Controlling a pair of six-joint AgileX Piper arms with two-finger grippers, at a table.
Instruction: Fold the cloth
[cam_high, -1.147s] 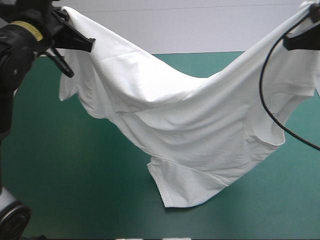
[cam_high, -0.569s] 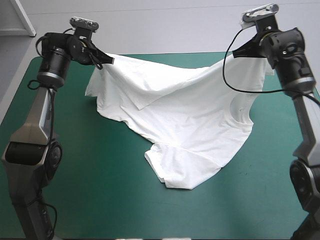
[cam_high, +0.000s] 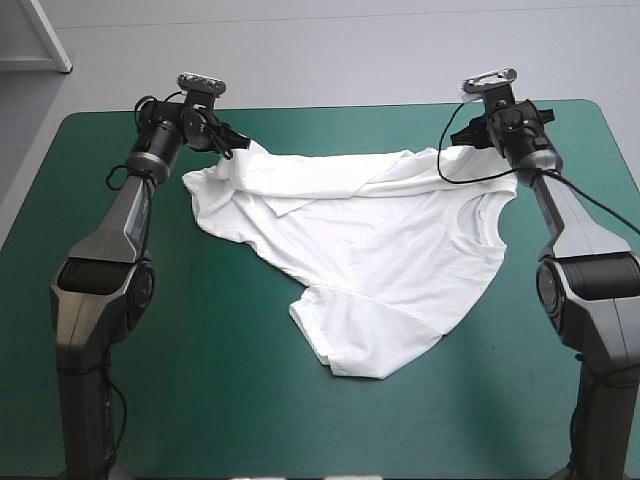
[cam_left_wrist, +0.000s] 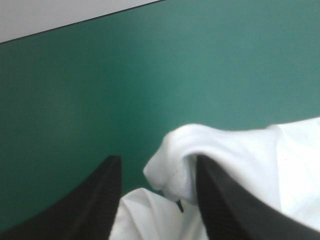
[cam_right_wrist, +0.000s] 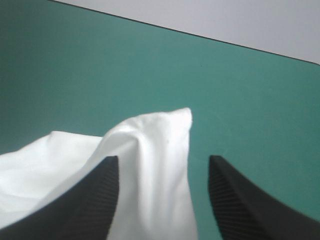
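Far left: left pincer (cam_left_wrist: 157, 158) wide open, a T-shirt (cam_high: 370, 250) corner bunched between, perhaps touching one finger. On the bench (cam_high: 200, 380), toward its far edge: white, spread yet rumpled. Far right: right pincer (cam_right_wrist: 163, 157) open too, cloth peak between.

Plain white T-shirt (cam_high: 380, 250), teal-green table cover (cam_high: 200, 380), black left claw (cam_left_wrist: 157, 159), black right claw (cam_right_wrist: 163, 158)

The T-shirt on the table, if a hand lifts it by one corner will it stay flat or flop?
Probably floppy: the T-shirt lies in soft wrinkles, its far edge folded over itself. Likely light: a thin peak of it stands up between the fingers of the open right hand. Pushed, it would probably bunch rather than slide whole.
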